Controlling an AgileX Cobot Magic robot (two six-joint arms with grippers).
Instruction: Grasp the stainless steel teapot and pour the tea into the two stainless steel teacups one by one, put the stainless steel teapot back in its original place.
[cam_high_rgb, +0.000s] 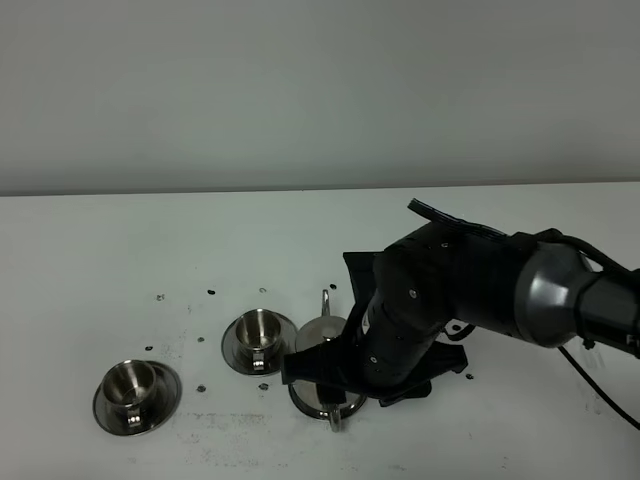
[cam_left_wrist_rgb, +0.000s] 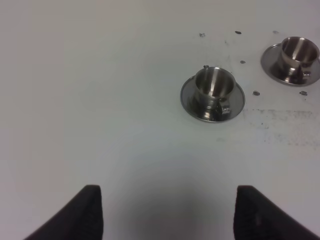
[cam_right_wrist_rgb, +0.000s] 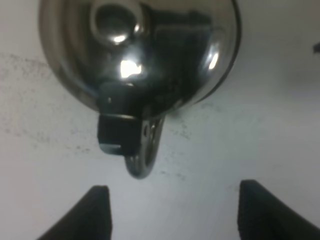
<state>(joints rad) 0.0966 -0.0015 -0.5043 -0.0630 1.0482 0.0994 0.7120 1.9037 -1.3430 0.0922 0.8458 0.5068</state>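
The stainless steel teapot (cam_high_rgb: 318, 332) stands on the white table, mostly covered by my right arm (cam_high_rgb: 450, 300). Only its thin spout (cam_high_rgb: 326, 300), loop handle (cam_high_rgb: 337, 415) and parts of its round body stick out. In the right wrist view the teapot (cam_right_wrist_rgb: 140, 50) fills the upper left and middle of the picture, and its handle (cam_right_wrist_rgb: 145, 155) lies just ahead of my right gripper (cam_right_wrist_rgb: 175, 215). That gripper is open, with nothing between its fingers. Two stainless steel teacups on saucers sit to the teapot's left, one close to it (cam_high_rgb: 260, 340) and one further left (cam_high_rgb: 137, 393). My left gripper (cam_left_wrist_rgb: 170, 215) hangs open over bare table, short of the nearer teacup (cam_left_wrist_rgb: 214, 92) and the farther one (cam_left_wrist_rgb: 297, 57).
The white table (cam_high_rgb: 150, 240) carries small dark specks and smudges around the cups. A plain grey wall stands behind it. A black cable (cam_high_rgb: 600, 390) trails from the right arm toward the table's right side.
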